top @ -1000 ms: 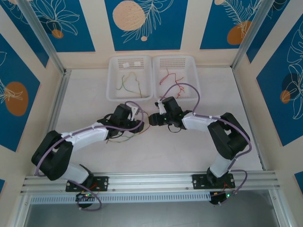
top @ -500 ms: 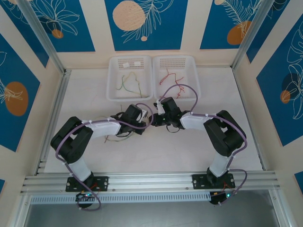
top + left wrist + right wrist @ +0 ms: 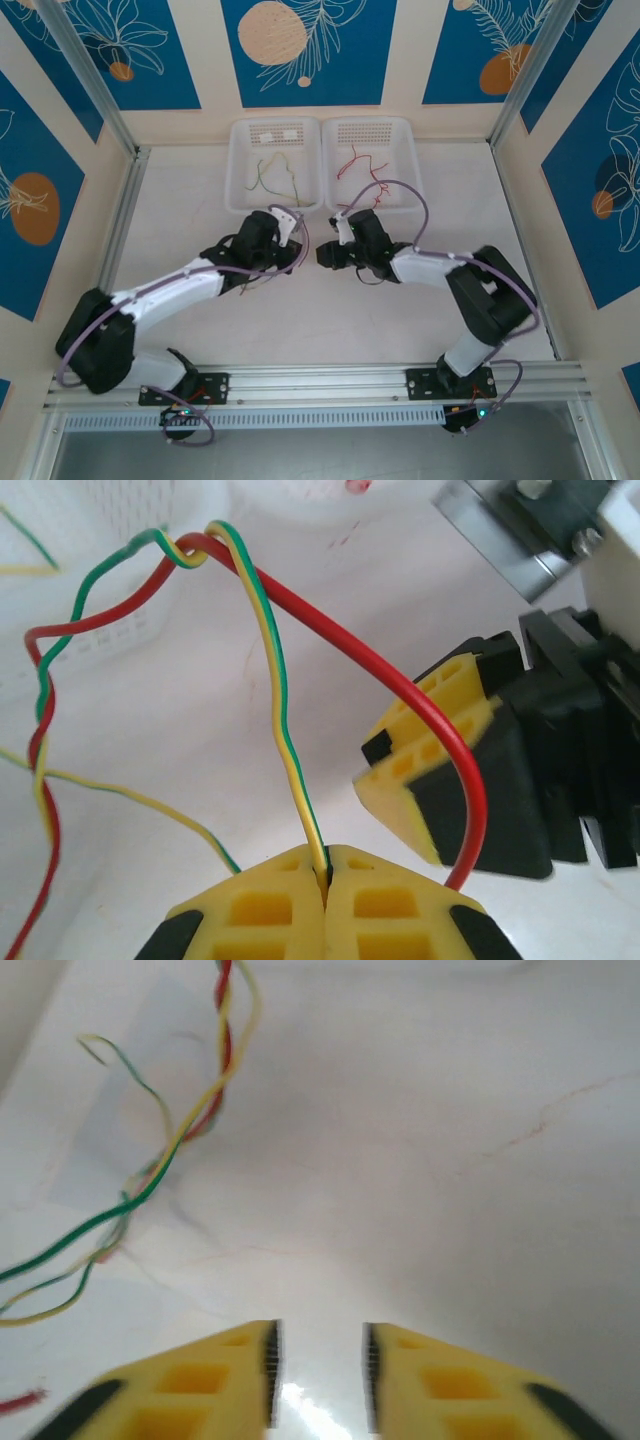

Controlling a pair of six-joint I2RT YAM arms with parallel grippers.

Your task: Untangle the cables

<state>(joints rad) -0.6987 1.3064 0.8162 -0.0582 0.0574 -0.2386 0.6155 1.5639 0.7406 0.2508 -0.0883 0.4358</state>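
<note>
My left gripper point(image 3: 322, 875) is shut on a yellow-green striped cable point(image 3: 280, 700) that rises to a twist with a red cable point(image 3: 400, 680) and a green one point(image 3: 110, 570). The red cable arcs down past the right gripper's yellow pads point(image 3: 440, 770). In the right wrist view my right gripper point(image 3: 320, 1375) stands open over bare table, with the twisted cables point(image 3: 195, 1120) ahead on its left. From above, the left gripper point(image 3: 298, 252) and right gripper point(image 3: 322, 257) nearly face each other at mid table, and loose cable ends point(image 3: 255, 283) trail under the left arm.
Two white trays stand at the back: the left tray point(image 3: 240, 170) holds green and yellowish wires, the right tray point(image 3: 408, 160) holds red wires. Aluminium rails and patterned walls bound the table. Lilac arm cables loop above both wrists.
The left arm has stretched out, its elbow swinging down and left while its wrist shifted slightly up and left. The right gripper has stayed almost in place.
</note>
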